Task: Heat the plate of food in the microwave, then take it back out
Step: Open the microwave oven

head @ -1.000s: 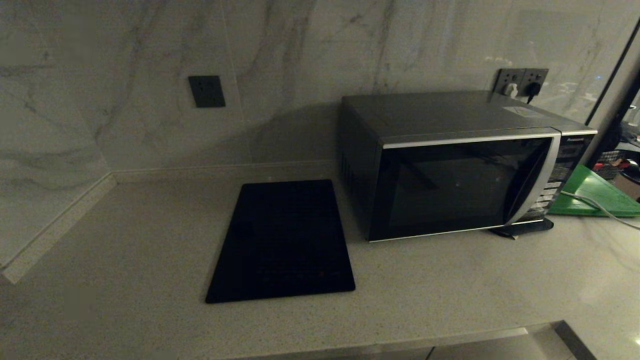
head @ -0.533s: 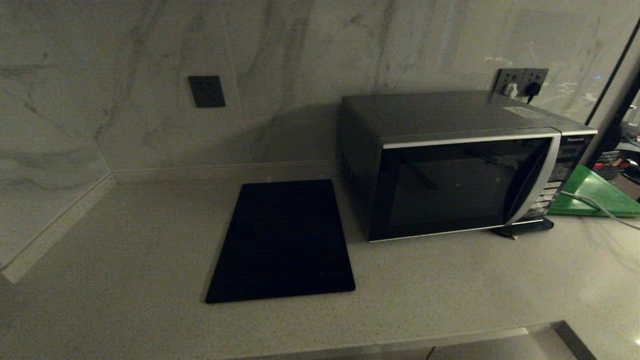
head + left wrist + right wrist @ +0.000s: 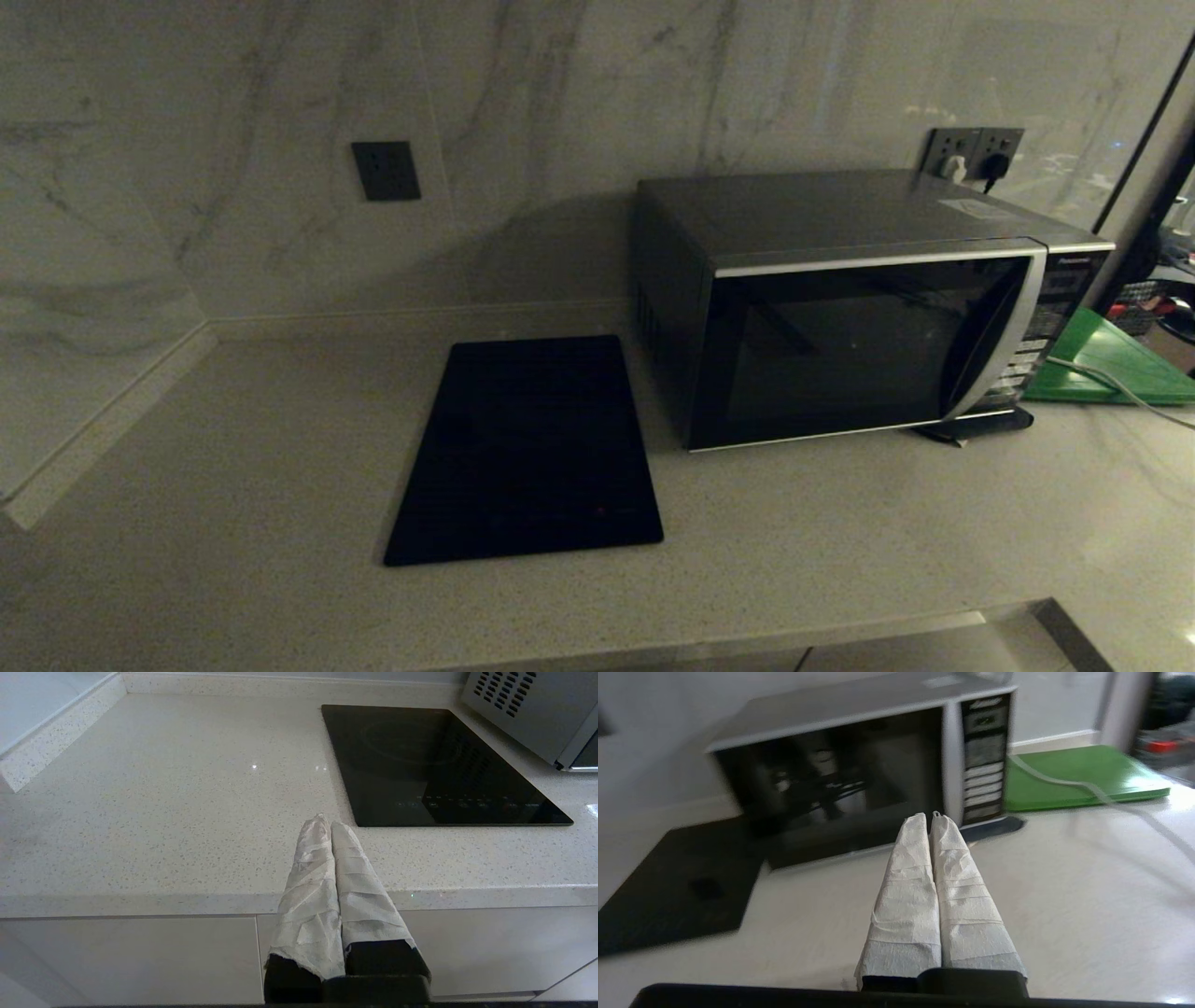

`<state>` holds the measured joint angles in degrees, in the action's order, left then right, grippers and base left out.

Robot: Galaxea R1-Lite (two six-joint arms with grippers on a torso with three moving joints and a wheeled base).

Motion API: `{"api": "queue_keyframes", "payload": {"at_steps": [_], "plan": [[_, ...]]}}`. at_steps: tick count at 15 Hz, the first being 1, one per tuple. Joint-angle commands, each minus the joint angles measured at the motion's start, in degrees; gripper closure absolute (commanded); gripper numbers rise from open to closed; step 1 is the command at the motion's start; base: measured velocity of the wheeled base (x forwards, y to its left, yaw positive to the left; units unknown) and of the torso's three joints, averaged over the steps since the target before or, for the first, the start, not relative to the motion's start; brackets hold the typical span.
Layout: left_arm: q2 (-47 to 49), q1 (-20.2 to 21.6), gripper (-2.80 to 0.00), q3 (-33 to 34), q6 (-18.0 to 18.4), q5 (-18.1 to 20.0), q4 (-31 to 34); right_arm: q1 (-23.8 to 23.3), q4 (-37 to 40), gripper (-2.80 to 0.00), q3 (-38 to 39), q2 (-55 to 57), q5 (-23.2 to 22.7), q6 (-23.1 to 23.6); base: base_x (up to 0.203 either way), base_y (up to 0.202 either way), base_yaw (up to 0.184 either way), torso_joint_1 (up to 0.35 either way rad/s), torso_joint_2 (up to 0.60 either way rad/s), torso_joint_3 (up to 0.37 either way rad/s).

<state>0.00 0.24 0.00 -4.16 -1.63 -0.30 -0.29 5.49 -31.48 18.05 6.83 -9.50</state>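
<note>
A: Looking at the counter (image 3: 840, 551), where does the microwave (image 3: 859, 308) sit?

B: On the right half, far side, against the marble wall (image 3: 233, 140), its dark glass door closed. A flat black induction cooktop (image 3: 527, 453) lies just to its left on the counter, nearer the front edge.

A: And the plate of food?

B: It shows in none of the views, so I cannot say where it is.

A: What about the right gripper (image 3: 930, 817)?

B: Its two cloth-wrapped fingers are pressed together with nothing between them. It hangs over the counter in front of the microwave, pointing toward the foot of the door beside the button panel (image 3: 983, 760).

A: The left gripper (image 3: 327, 823)?

B: Also closed tight and empty, wrapped the same way. It is at the counter's near edge, its tips over the counter just near and left of the cooktop.

A: Anything else around?

B: A green board (image 3: 1111, 369) lies right of the microwave with a pale cable (image 3: 1102, 383) draped across it. Two plugs sit in a wall socket (image 3: 971, 154) behind the microwave.
</note>
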Motion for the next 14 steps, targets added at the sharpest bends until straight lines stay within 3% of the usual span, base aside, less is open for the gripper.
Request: {"api": "queue_keyframes", "payload": {"at_steps": [1,5,9,11,14], "plan": [[0.09,0.02,0.00,0.00,-0.06,-0.04,-0.05,0.00,-0.03,0.00,-7.92,15.82,4.19,0.02,0.000,0.000,0.000,0.000,0.00,0.000],[0.09,0.02,0.00,0.00,-0.06,-0.04,-0.05,0.97,-0.22,0.00,-18.87,32.31,14.05,-0.11,0.000,0.000,0.000,0.000,0.00,0.000],[0.09,0.02,0.00,0.00,-0.02,-0.04,-0.05,4.20,-1.44,0.00,-22.52,44.00,25.57,0.03,0.000,0.000,0.000,0.000,0.00,0.000],[0.09,0.02,0.00,0.00,0.00,-0.04,-0.05,4.63,-2.40,0.00,-24.21,49.26,29.21,0.65,0.000,0.000,0.000,0.000,0.00,0.000],[0.09,0.02,0.00,0.00,0.00,-0.11,-0.05,4.77,-5.84,0.00,-24.67,54.50,34.16,5.11,0.000,0.000,0.000,0.000,0.00,0.000]]}}
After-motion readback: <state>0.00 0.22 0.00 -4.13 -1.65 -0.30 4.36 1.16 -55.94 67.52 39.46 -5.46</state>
